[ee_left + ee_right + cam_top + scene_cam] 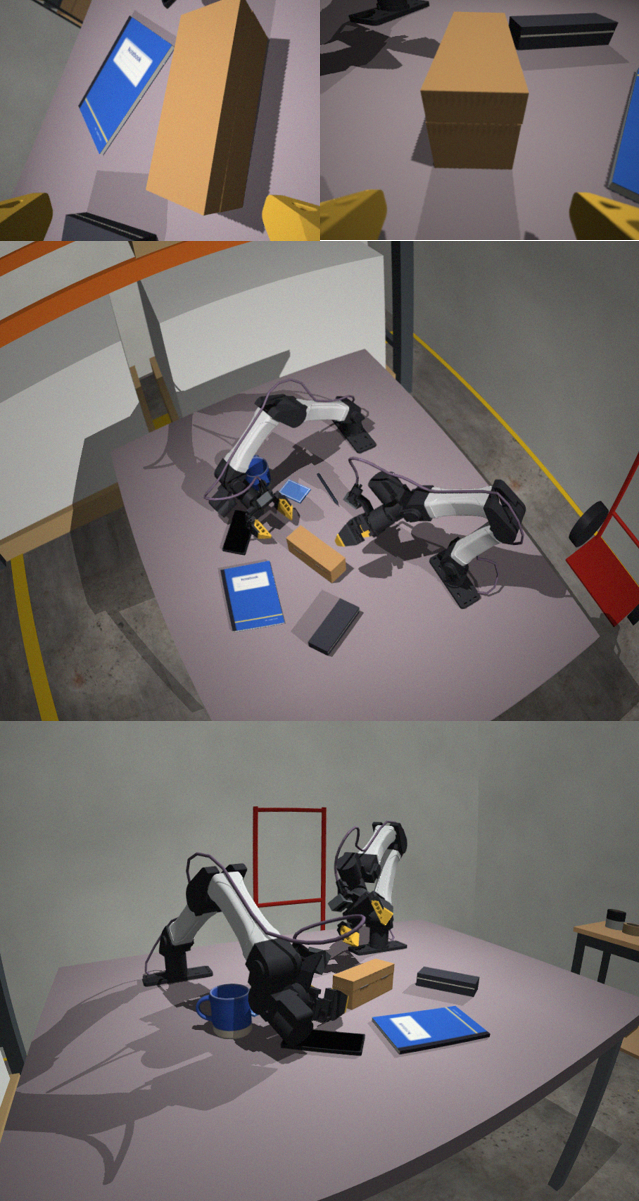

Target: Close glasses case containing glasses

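The orange-brown glasses case (316, 553) (364, 983) (198, 96) (475, 53) lies flat on the table with its lid down. Only a thin seam shows along its side and end. The glasses are not visible; the closed lid hides the inside. My left gripper (352, 538) (367, 924) (158, 203) is open and empty, raised beside the case's long side and apart from it. My right gripper (280, 527) (477, 200) is open and empty, just off the case's end beside the phone, with a gap between fingers and case.
A black phone (236, 535) (336, 1041) lies under my right arm. A blue mug (258, 470) (229, 1010), a blue card (295, 491) and a pen (327, 489) lie behind. A blue notebook (255, 608) (433, 1026) and a dark box (334, 624) (563, 22) flank the case.
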`<state>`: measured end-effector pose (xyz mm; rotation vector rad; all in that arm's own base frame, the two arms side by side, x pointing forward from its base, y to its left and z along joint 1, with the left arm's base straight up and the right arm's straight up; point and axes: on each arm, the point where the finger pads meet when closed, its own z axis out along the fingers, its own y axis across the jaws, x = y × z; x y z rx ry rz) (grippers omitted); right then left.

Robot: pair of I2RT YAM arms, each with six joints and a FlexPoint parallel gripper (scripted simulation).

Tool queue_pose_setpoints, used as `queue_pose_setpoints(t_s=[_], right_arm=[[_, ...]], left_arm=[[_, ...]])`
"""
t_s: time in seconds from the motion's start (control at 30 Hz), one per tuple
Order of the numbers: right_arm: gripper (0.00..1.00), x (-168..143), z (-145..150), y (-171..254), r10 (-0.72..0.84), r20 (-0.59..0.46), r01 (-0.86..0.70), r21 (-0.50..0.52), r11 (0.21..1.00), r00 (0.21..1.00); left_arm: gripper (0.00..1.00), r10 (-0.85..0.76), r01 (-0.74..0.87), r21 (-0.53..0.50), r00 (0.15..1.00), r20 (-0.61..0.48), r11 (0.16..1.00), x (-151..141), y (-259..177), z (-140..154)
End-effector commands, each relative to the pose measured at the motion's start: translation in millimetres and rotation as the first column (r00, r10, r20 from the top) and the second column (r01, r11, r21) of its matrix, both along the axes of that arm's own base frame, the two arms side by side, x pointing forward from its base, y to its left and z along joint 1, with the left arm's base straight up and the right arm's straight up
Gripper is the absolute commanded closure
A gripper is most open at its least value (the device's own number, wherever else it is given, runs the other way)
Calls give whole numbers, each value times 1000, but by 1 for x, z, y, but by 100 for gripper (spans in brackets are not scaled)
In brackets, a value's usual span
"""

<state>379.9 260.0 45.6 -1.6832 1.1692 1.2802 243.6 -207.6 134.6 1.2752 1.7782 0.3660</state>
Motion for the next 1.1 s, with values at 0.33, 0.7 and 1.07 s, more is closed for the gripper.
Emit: queue_pose_setpoints(t_s=[0.33,0.7,1.07], right_arm=[[13,1,3,2,12,4,-12,1,1000,1000],[13,1,3,2,12,4,-12,1,1000,1000],[13,0,0,2,10,-2,-10,-2,1000,1000]], left_arm=[[0,182,-283,-98,808,-560,954,8,-13,25],[0,204,-406,-142,696,-689,903,29,-25,52],[0,208,-414,-151,700,-683,898,39,-27,55]])
